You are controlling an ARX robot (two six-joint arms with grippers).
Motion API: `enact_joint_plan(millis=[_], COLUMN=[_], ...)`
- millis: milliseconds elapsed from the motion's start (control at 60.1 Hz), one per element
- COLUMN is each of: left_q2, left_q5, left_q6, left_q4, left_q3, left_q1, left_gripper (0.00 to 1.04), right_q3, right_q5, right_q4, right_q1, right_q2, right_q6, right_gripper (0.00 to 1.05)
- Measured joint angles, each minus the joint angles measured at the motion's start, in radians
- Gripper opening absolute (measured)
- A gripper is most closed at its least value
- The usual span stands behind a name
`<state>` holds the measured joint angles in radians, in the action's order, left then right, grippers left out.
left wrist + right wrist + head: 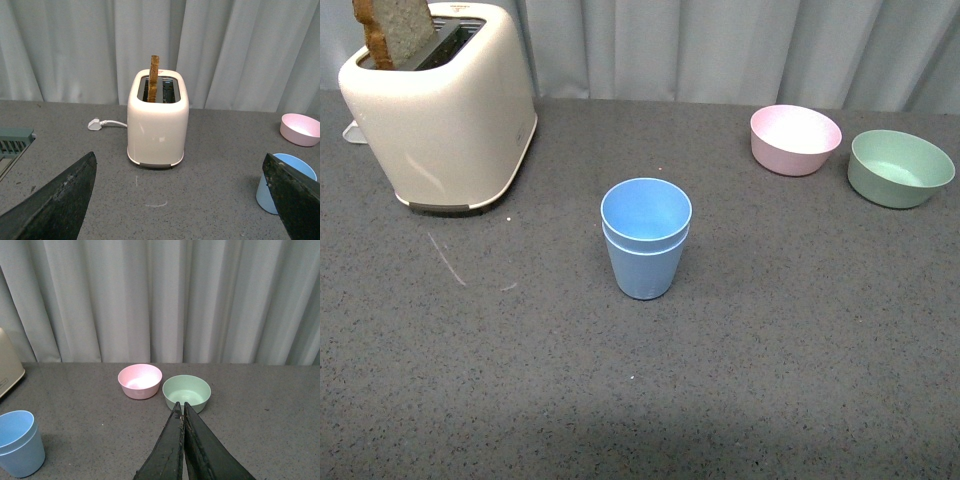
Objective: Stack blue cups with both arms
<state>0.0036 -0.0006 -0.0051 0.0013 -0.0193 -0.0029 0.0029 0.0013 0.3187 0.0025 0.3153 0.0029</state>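
On my grey table (800, 380): one toaster (445, 110), two bowls, two blue cups (646, 240) nested mid-table.
Pink bowl (795, 139) is beside green bowl (901, 167); one bread slice (395, 30) up. My left gripper (182, 200) gapes empty, right gripper (183, 440) pinched together, empty.

The two light blue cups (646, 240) stand nested, one inside the other, upright and mouth up. The stack sits mid-table, its inner rim showing just above the outer.
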Motion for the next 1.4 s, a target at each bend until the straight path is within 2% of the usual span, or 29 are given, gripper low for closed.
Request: enact_joint_plan(millis=[466, 549, 583, 782, 1299, 1398], left_q2=[0.000, 0.000, 0.000, 0.000, 0.000, 0.000], left_q5=[0.000, 0.000, -0.001, 0.000, 0.000, 0.000], left_q6=[0.000, 0.000, 0.000, 0.000, 0.000, 0.000], left_q4=[0.000, 0.000, 0.000, -0.001, -0.001, -0.001], left_q3=[0.000, 0.000, 0.000, 0.000, 0.000, 0.000], left_q1=[0.000, 0.000, 0.000, 0.000, 0.000, 0.000], left_gripper=[0.98, 0.98, 0.98, 0.98, 0.98, 0.98], right_q3=[0.000, 0.001, 0.001, 0.001, 0.001, 0.001], right_q5=[0.000, -0.003, -0.003, -0.003, -0.003, -0.003], right_q4=[-0.143, -0.294, -0.311, -0.317, -0.317, -0.317], right_q1=[0.000, 0.000, 0.000, 0.000, 0.000, 0.000], right_q2=[-0.143, -0.258, -0.285, -0.311, -0.312, -0.311], right_q6=[0.000, 0.000, 0.000, -0.002, -0.002, -0.002], right_gripper=[0.01, 0.01, 0.01, 0.02, 0.96, 0.94])
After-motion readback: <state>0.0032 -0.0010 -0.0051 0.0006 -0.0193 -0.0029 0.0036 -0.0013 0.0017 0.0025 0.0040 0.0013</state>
